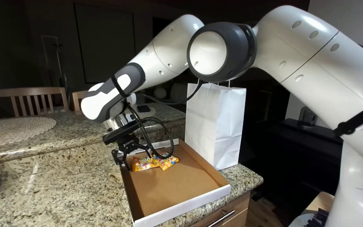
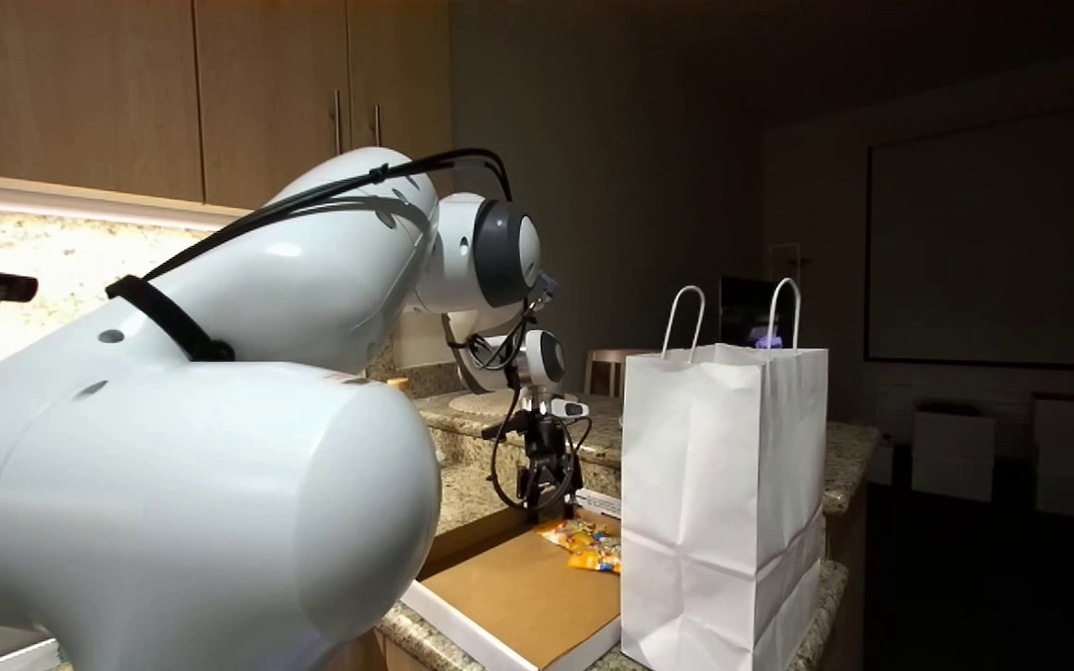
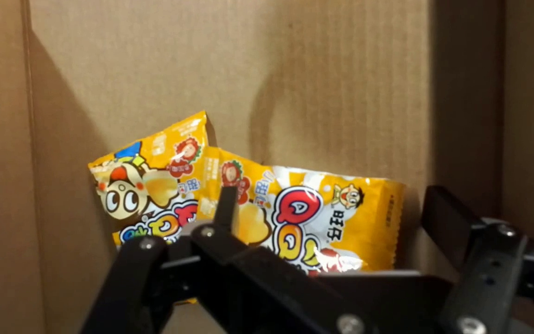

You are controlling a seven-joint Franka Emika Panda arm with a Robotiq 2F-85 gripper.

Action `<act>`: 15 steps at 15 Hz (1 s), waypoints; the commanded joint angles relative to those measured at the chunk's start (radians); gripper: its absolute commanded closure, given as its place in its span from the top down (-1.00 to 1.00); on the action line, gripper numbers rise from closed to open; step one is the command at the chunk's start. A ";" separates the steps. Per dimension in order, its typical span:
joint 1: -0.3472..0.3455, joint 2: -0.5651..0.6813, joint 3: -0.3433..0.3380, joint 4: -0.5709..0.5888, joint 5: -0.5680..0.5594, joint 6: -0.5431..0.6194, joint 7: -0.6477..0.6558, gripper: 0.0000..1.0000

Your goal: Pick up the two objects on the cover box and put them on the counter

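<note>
Gripper (image 3: 330, 199) spread wide, most of 1 snack packet (image 3: 364, 222) showing between the fingers (image 3: 453, 227) in my wrist view | its end laps over the other packet (image 3: 146, 181) | so yeah, I count 2 of 2 lying in the cardboard lid (image 1: 181, 189) | lid's sitting on the counter (image 1: 58, 195), white paper bag (image 1: 214, 126) just beside it

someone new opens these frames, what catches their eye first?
Probably the white robot arm, looming large in both exterior views, then the tall white paper bag standing beside the cardboard tray. In the wrist view it's the two bright orange-and-yellow packets lying together in the tray, with the open tool coming in from the bottom and partly covering them.
</note>
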 commanded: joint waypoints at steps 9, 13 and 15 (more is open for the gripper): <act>-0.017 -0.005 -0.025 0.018 -0.024 0.015 0.071 1.00; -0.038 -0.048 -0.023 -0.034 -0.005 0.105 0.083 1.00; -0.057 -0.061 -0.023 -0.050 0.011 0.144 0.109 1.00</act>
